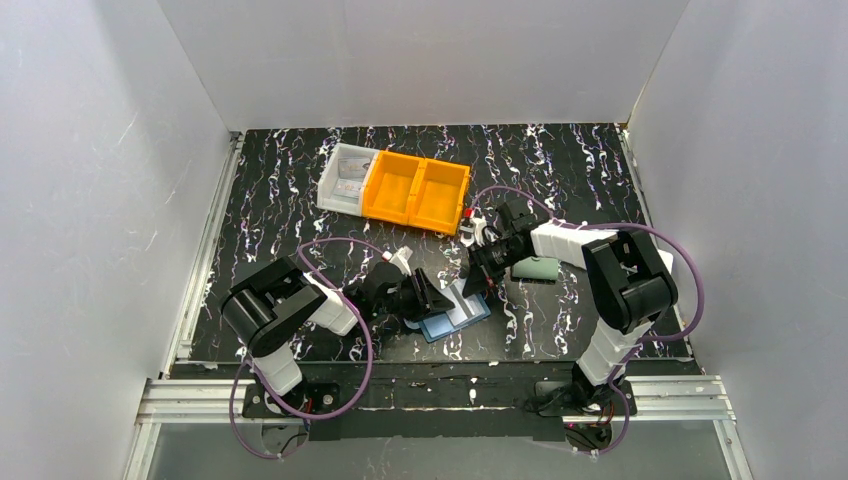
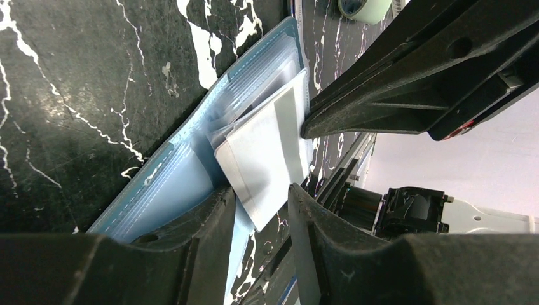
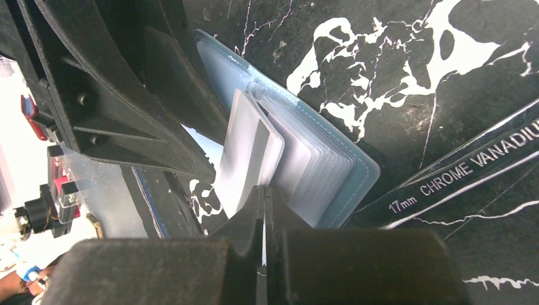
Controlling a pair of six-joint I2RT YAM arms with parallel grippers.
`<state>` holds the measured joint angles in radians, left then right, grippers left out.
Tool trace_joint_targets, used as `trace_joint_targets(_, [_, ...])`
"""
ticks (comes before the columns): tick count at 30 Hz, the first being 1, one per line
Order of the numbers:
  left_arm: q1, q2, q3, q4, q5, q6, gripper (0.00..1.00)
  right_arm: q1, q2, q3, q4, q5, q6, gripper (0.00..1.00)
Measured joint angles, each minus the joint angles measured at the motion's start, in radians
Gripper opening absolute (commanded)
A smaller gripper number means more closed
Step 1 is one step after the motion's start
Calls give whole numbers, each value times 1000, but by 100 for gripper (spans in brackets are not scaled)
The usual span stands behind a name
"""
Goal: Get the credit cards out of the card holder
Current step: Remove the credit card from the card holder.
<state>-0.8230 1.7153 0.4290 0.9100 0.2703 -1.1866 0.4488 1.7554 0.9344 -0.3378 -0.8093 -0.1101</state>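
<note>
Currently the left gripper (image 2: 260, 194) stands narrow, its two fingers straddling the free corner of one credit card (image 2: 267, 149); whether they clamp it cannot be determined. Directly ahead of the fingertips, the card stands partly out of a clear pocket (image 2: 191, 171) of the card holder (image 2: 143, 190), which lies open on the table (image 2: 76, 95) just in front of this claw. At the card's far edge, opposite the left claw, the right gripper (image 3: 264, 190) is closed to a slit with its tips against that edge; a pinch there is possible but not confirmed. On the holder's side away from the left claw lies a wrench (image 3: 470, 171). Past the right claw is a grey-green cylindrical object with a round open end, and farther out stand orange bins (image 1: 415, 190). Handling: judge the card light, thin, stiff yet springy, with slick faces; an edge-on squeeze is likely to bow it or shoot it out. Take hold flat on both faces at the exposed corner and draw along the pocket's line. The holder looks light and soft and will probably drag along unless restrained.
</note>
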Motion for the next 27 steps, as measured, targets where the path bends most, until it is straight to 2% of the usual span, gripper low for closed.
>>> trace_joint_targets(5, [0,0,-11,12,-8,-11,30,12,0,18,-27,34,1,1])
trace_joint_targets(15, [4,47,-70,157,-29,-94,20,39,3,42,-52,66,-23,1])
trace_joint_targets(20, [4,64,-80,189,-40,-119,9,51,3,55,-68,85,-38,1])
trace_joint_targets(22, [4,69,-81,189,-42,-123,2,53,3,59,-76,90,-45,1])
trace_joint_targets(27, [10,77,-83,203,-30,-133,0,58,3,67,-89,104,-51,1])
